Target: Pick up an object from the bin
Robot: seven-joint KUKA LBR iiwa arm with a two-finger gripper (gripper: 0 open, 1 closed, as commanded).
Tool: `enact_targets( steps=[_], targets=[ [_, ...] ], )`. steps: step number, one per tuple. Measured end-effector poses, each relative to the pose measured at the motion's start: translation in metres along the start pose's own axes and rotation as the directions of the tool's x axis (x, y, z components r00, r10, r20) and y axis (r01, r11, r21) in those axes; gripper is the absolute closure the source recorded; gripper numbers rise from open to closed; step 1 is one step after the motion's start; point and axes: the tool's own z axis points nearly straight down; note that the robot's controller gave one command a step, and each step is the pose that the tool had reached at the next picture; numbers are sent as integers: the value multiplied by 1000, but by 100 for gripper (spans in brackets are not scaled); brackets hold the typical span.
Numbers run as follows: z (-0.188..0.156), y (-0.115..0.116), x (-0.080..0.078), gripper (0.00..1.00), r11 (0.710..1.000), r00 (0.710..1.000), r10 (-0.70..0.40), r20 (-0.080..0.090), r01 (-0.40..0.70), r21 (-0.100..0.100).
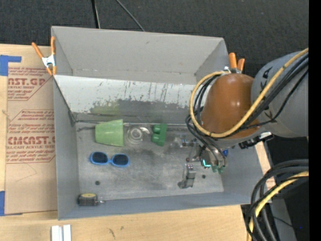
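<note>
Gripper [187,179] low over the bare floor of the bin [150,177], under the orange wrist cover [225,104]. Whether it is open or closed cannot be told, and nothing is seen in it. Nearest, up-left: one small green block [159,134]. Farther left: one clear round item [135,133], one green cup [109,133] on its side, one blue two-lobed piece [109,159]. Far lower left: one small dark-and-yellow object [86,199]. The arm [286,99] enters from the right, wrist turned downward.

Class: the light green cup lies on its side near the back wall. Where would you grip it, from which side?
Probably from above, across the middle of the cup: lying on its side, its rounded wall faces up and its mouth faces sideways.
</note>
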Motion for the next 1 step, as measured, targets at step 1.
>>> enact_targets(
  steps=[1],
  targets=[
    [90,-83,-43,0,977,977,212,6,-212,0]
  ],
)
